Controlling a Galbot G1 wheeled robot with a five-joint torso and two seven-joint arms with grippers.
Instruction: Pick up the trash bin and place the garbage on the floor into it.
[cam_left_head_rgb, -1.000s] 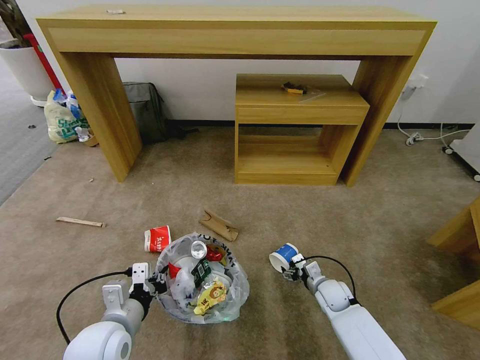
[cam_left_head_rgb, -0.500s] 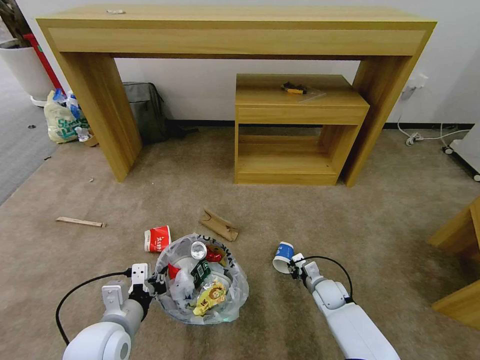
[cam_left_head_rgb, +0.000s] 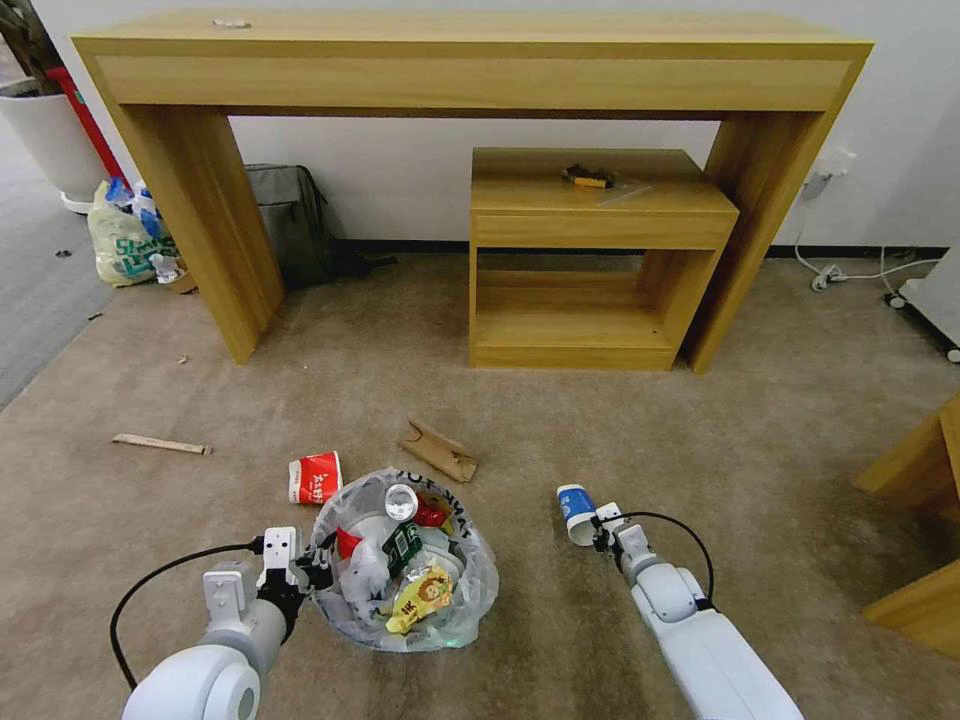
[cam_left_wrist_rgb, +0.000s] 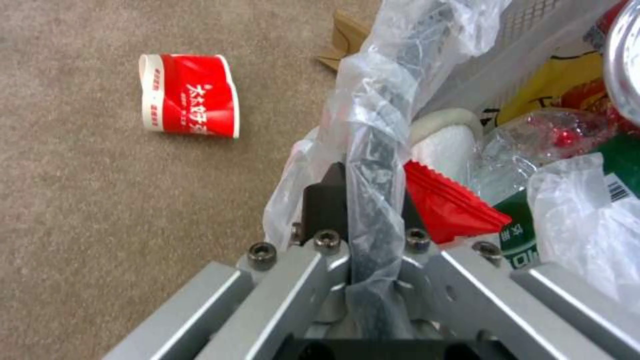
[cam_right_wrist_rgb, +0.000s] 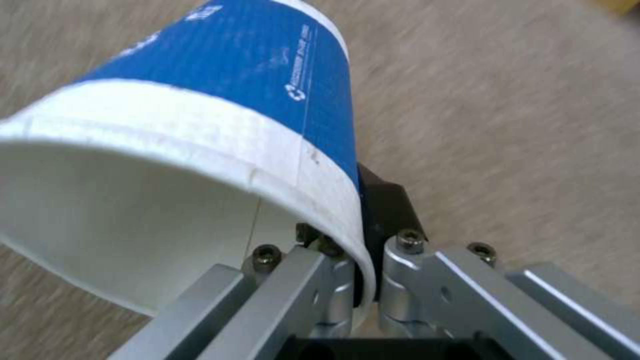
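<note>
The trash bin (cam_left_head_rgb: 470, 585), lined with a crinkly plastic bag and holding several pieces of garbage, sits on the beige floor (cam_left_head_rgb: 700, 440) low in the head view. My left gripper (cam_left_head_rgb: 305, 572) is shut on the bin's bagged rim (cam_left_wrist_rgb: 373, 170) at its left side. My right gripper (cam_left_head_rgb: 597, 527) is shut on the rim of a blue paper cup (cam_left_head_rgb: 574, 506) (cam_right_wrist_rgb: 220, 100), held just above the carpet to the right of the bin. A red paper cup (cam_left_head_rgb: 315, 477) (cam_left_wrist_rgb: 189, 96), a cardboard scrap (cam_left_head_rgb: 438, 450) and a stick (cam_left_head_rgb: 160, 443) lie on the carpet.
A tall wooden desk (cam_left_head_rgb: 470, 70) stands ahead with a low wooden shelf unit (cam_left_head_rgb: 590, 260) under it. A grey backpack (cam_left_head_rgb: 290, 220) and a yellow-green shopping bag (cam_left_head_rgb: 125, 240) sit at the left. A wooden corner (cam_left_head_rgb: 925, 530) and cables (cam_left_head_rgb: 850, 275) are at the right.
My right gripper has turned the blue cup and shifted it slightly to the right and away. The left gripper and the bin have stayed put.
</note>
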